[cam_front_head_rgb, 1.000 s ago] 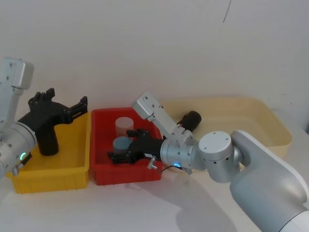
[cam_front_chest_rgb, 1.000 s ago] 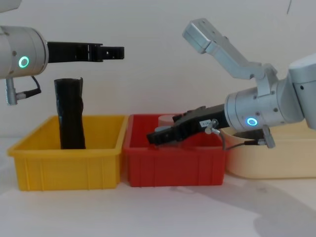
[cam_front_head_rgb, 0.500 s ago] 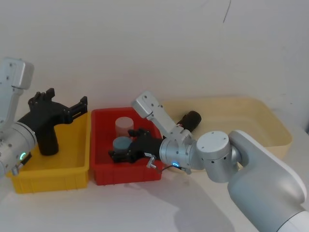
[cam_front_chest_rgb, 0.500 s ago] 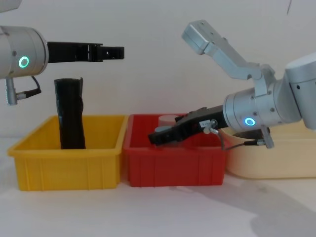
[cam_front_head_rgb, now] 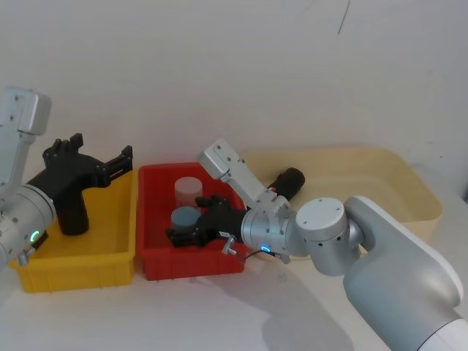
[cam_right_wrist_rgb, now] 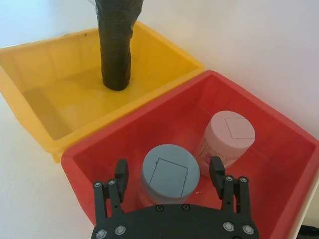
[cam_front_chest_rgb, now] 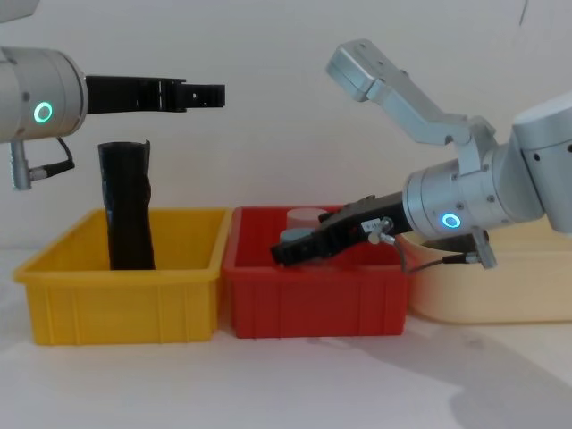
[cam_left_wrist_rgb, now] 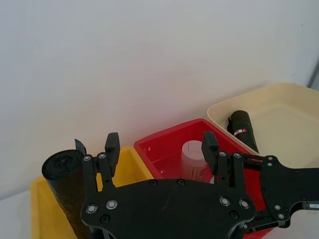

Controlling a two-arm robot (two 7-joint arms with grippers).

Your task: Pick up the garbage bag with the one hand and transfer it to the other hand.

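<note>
Our right gripper [cam_front_head_rgb: 175, 235], fingers spread, has drawn back slightly over the red bin [cam_front_head_rgb: 150, 265]; our left gripper [cam_front_chest_rgb: 207, 93], also spread, stays high. The garbage bag [cam_left_wrist_rgb: 241, 130] remains untouched.

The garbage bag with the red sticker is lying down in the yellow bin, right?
Not quite. The garbage bag with the red sticker is lying down, but it is in the cream tray, not the yellow bin. The left wrist view shows it.
</note>
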